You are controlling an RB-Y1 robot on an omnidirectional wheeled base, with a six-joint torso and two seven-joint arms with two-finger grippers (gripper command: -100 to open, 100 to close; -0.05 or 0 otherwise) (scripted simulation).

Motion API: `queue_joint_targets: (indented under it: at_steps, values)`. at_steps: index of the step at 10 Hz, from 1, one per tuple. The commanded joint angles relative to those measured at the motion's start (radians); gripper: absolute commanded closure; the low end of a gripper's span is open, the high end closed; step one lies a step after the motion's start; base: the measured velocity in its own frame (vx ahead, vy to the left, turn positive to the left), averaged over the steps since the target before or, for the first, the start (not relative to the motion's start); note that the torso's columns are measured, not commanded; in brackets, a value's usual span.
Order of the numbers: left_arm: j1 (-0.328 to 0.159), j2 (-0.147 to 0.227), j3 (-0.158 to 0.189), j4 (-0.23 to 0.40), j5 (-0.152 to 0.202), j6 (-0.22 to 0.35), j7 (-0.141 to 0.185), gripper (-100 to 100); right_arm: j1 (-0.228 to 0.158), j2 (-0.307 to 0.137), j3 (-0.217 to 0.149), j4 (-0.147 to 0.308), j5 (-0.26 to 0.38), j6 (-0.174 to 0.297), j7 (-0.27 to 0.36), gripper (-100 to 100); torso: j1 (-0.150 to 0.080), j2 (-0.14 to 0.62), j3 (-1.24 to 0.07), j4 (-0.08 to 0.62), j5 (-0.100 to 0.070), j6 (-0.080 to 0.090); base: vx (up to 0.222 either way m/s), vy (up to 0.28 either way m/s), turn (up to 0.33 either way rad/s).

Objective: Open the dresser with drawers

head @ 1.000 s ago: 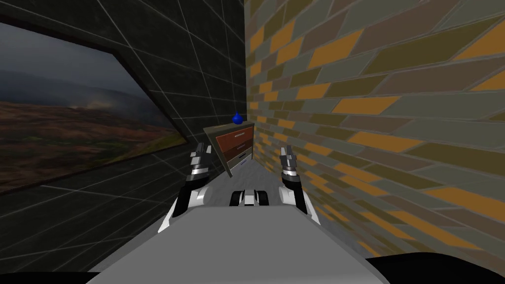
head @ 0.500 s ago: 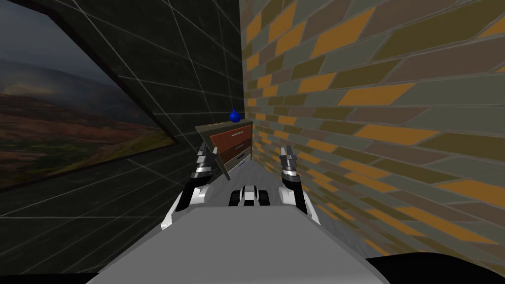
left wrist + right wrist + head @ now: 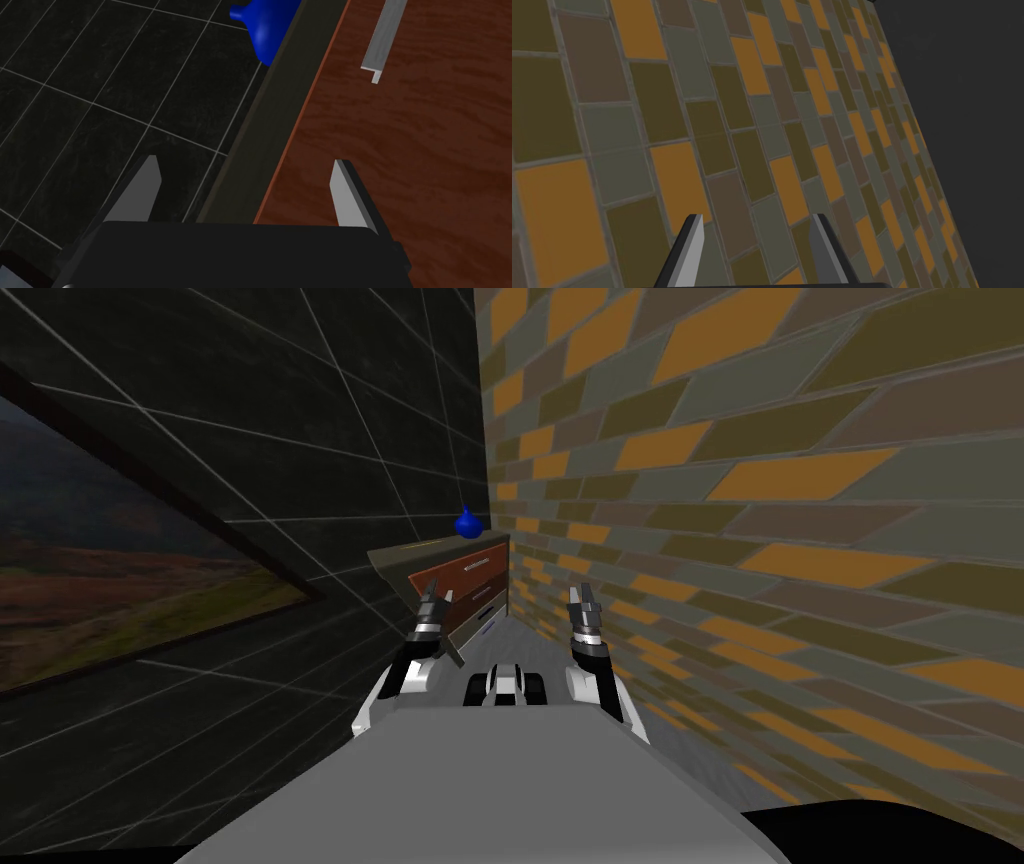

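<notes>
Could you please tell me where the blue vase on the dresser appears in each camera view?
Head view: the blue vase stands on the dresser top, near the corner of the walls.
Left wrist view: it lies beyond the open left end effector, past the dresser top's dark edge.
Right wrist view: the right end effector points at the tiled wall, away from the vase.
Shared landmark: the dresser top.

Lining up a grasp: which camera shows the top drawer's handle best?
Left wrist view: the grey handle shows large on the brown drawer, beyond the left gripper, jaws open. Head view shows it as a tiny pale streak. Right wrist view faces the tiled wall.
</notes>
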Motion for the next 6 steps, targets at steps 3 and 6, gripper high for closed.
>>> queue_joint_targets:
  at_steps: [3,6]
  values:
    - [-0.043,0.041,-0.039,0.075,-0.010,0.067,0.011,-100,0.000,0.000,0.000,0.000,0.000,0.000,0.000,0,0.004,-0.001,-0.001,0.000,0.001,0.000,0.158,0.126,-0.138]
    - [-0.078,0.069,-0.067,0.131,-0.018,0.116,0.017,-100,0.000,0.000,0.000,0.000,0.000,0.000,0.000,0,0.000,-0.003,-0.002,-0.001,0.000,0.000,0.173,0.127,-0.157]
